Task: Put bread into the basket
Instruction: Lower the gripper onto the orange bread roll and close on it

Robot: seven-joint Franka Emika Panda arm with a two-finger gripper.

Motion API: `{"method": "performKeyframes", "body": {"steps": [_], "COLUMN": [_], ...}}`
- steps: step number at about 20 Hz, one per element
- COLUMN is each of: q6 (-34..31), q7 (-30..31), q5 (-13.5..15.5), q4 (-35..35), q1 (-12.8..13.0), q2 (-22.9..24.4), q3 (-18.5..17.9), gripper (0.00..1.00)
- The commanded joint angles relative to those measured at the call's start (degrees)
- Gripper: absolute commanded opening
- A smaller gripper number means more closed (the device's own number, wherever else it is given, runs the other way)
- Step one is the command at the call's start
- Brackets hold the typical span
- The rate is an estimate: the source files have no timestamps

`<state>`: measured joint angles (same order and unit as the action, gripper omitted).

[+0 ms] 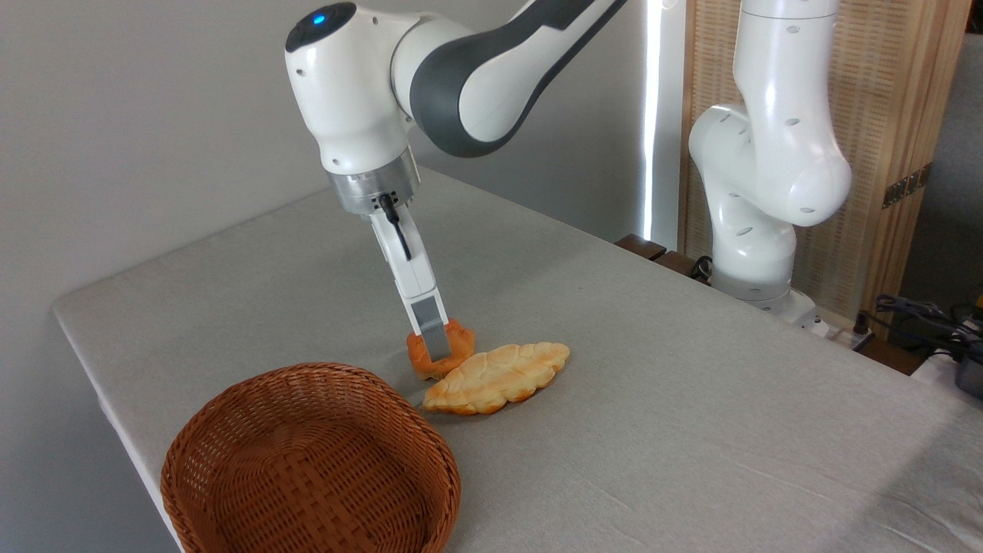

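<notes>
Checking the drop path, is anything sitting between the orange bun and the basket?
Nothing visible does. The orange bun, at the gripper, has bare table toward the basket. The flat bread lies on its other side.

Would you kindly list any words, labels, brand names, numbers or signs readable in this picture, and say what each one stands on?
None: no readable text shows anywhere.
Robot arm: white and grey shells, no visible lettering; only a blue light on the wrist.
Tool, orange bun, leaf-shaped flat bread, wicker basket, table: all unmarked.
Clutter at the right edge is too small to read.
</notes>
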<state>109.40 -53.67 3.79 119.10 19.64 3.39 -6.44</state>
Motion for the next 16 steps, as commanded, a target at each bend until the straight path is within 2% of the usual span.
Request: {"method": "performKeyframes", "body": {"steps": [1, 5, 12, 16], "q6": [3.2, 3.8, 3.7, 3.5], "q7": [-1.0, -1.0, -0.9, -0.8], "q5": [-0.4, -2.2, -2.3, -2.4], "q4": [0.9, 1.0, 1.0, 1.0], "q1": [1.0, 1.9, 2.1, 2.2], "q2": [-1.5, -2.4, -3.1, -3.3], "q3": [-0.5, -0.4, -0.4, -0.5], "gripper": [1.00, 1.00, 1.00, 0.69]}}
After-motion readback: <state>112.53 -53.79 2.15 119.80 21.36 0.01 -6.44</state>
